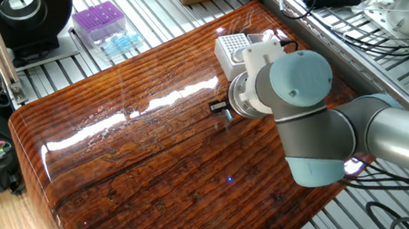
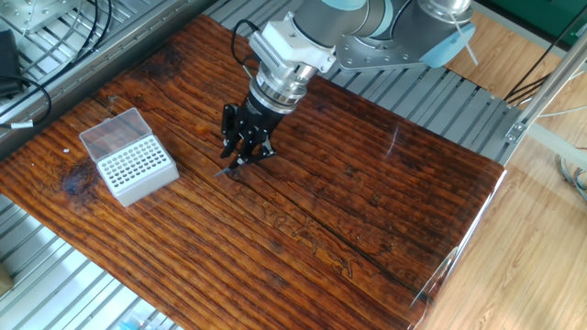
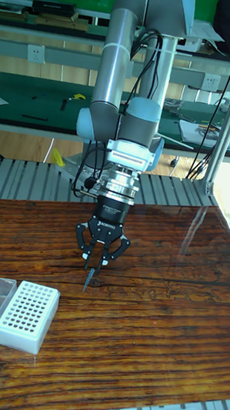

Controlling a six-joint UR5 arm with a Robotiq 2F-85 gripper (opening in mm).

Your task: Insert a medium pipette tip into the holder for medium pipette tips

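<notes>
While the gripper (image 3: 96,263) hangs above the wooden table (image 2: 367,229), its fingers are partly open near the pipette tip (image 3: 88,279). The tip's point shows against the wood; whether it touches cannot be told.

Step in hand, as judged: reaching for the tip to grasp it. The holder stands to the left of the gripper in the other fixed view, apart from it, its clear lid (image 2: 112,129) folded open at the far side.

Next move, as judged: lower to the tip, close the fingers on it, then lift it. The holes are small and close together, so alignment must be fine and the tip upright.

Limits of view:
- In one fixed view the arm's wrist covers the gripper and tip almost wholly, and part of the holder.
- The tip is thin and faint everywhere.
- Whether any holes are already filled cannot be made out.
</notes>
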